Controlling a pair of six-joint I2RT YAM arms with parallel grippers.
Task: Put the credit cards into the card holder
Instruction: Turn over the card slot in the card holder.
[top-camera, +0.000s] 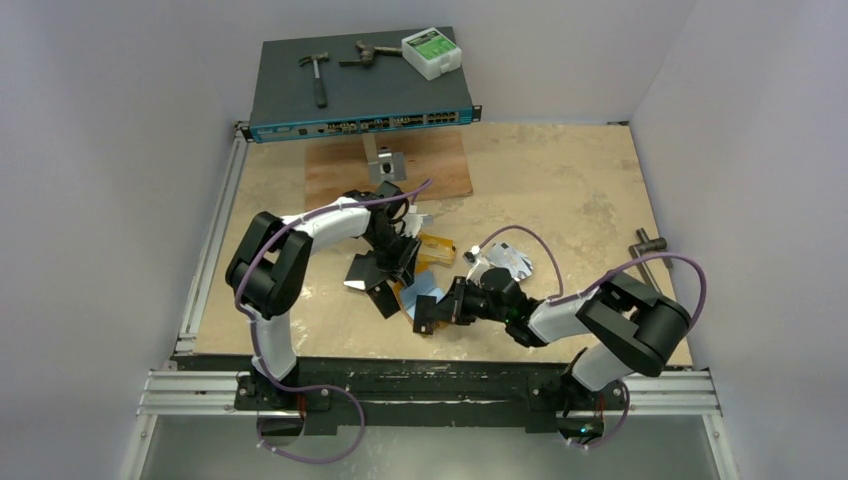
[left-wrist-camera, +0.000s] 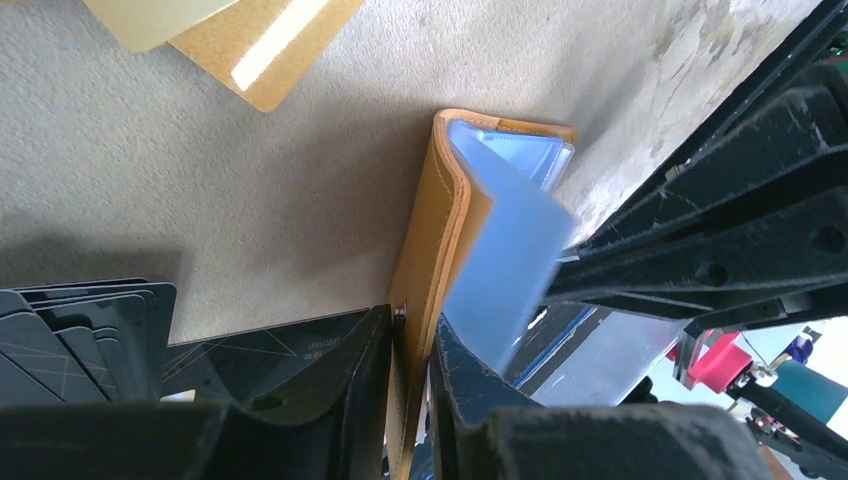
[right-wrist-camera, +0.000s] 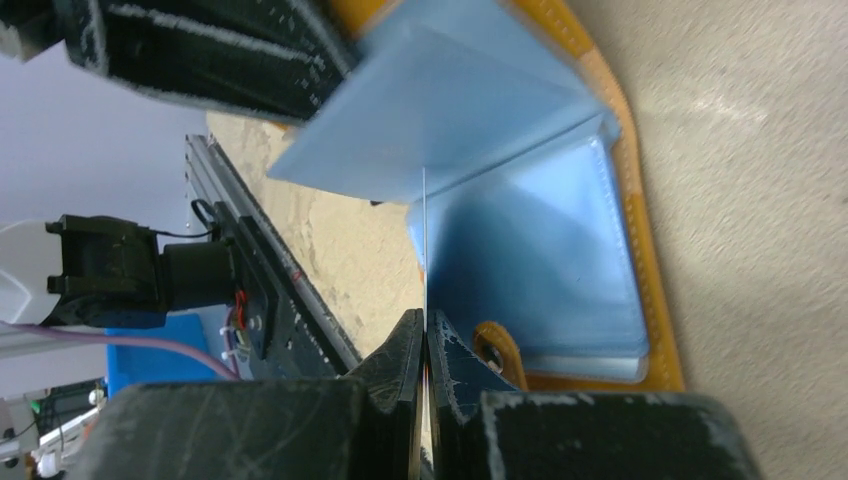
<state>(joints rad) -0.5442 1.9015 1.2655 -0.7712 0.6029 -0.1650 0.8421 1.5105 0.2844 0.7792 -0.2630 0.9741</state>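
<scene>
Bolted along the near rail, the arm bases (top-camera: 270, 392) anchor the overhead view, both limbs bending inward to meet at mid-table. The left gripper (top-camera: 397, 283) and right gripper (top-camera: 447, 303) converge on the small orange leather-like folding card holder (top-camera: 418, 300), which sits opened between them on the beige tabletop (top-camera: 570, 190). Flat black cards (top-camera: 360, 270) lie just left of it, a thin orange-gold card (top-camera: 437, 245) lies just behind, and silvery-white cards (top-camera: 510, 262) lie to the right.

From the left wrist, the left gripper (left-wrist-camera: 408, 325) straddles the card holder's (left-wrist-camera: 435, 230) orange cover, which stands on edge between the two fingers. They sit close on either side, but whether they press it cannot be told. Translucent blue plastic sleeves (left-wrist-camera: 510, 270) fan from the fold toward the right gripper's black fingers. The black cards (left-wrist-camera: 90, 330) lie fanned to the left, and the orange-gold card (left-wrist-camera: 270, 50) is farther off.

From the right wrist, the right gripper (right-wrist-camera: 425, 335) is clamped tight on a pale thin card (right-wrist-camera: 424, 250), seen edge-on as a bright line running from the fingertips up to the blue sleeves (right-wrist-camera: 520, 250). The card holder (right-wrist-camera: 645, 250) lies directly ahead of those fingertips, its orange rim curving round the sleeves and its tab (right-wrist-camera: 495, 350) just beside the right-hand finger. The left gripper shows at upper left, on the holder's far side.
</scene>
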